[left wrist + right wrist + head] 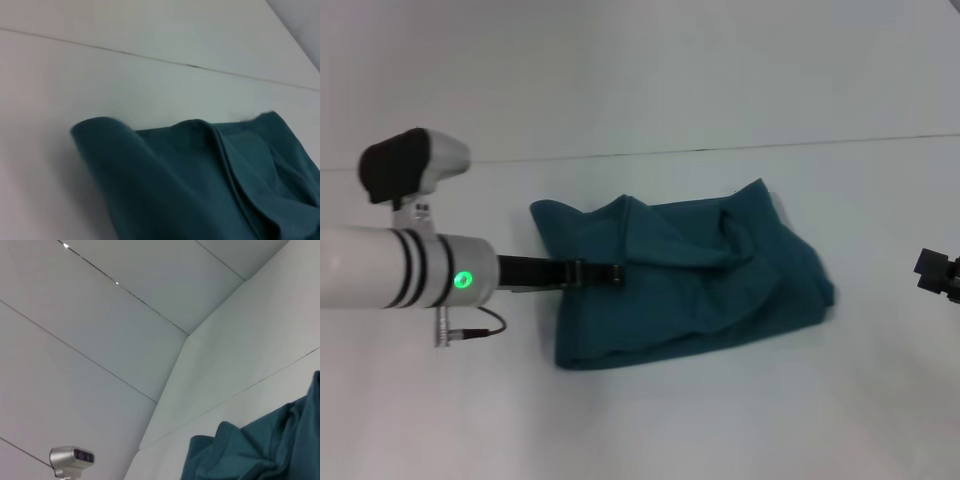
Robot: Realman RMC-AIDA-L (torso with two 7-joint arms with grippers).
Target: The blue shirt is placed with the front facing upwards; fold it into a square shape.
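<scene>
A: Head view is showing the blue shirt (690, 285) lying bunched and roughly folded in the middle of the white tabletop (740, 420), with the left tool (612, 274) reaching across from the robot's left onto its near-left part

B: Is that tool gripping cloth?

A: I'm seeing the dark fingers open over the fabric, so I'm judging they're not yet pinching a layer of the shirt

B: And the other arm?

A: The right tool (938, 274) is sitting at the far right edge, well apart from the shirt; I cannot tell whether it's open or closed

B: So what is the step asking for?

A: To my eye it's moving in, open, to grasp the shirt. Doing it well is meaning pinching an edge, keeping it low and pulling it flat, so the raised ridge along the far side is smoothing out rather than rolling. The left wrist view is showing a rounded loop of fabric (105, 145) standing up off the tabletop, and that loop is needing to lie down before the shape is looking square

B: Anything getting in the way?

A: Only the shirt's own wrinkles, I'm thinking. A cable (480, 330) is dangling under the left arm beside the shirt, and it's worth watching so it isn't snagging the hem
</scene>
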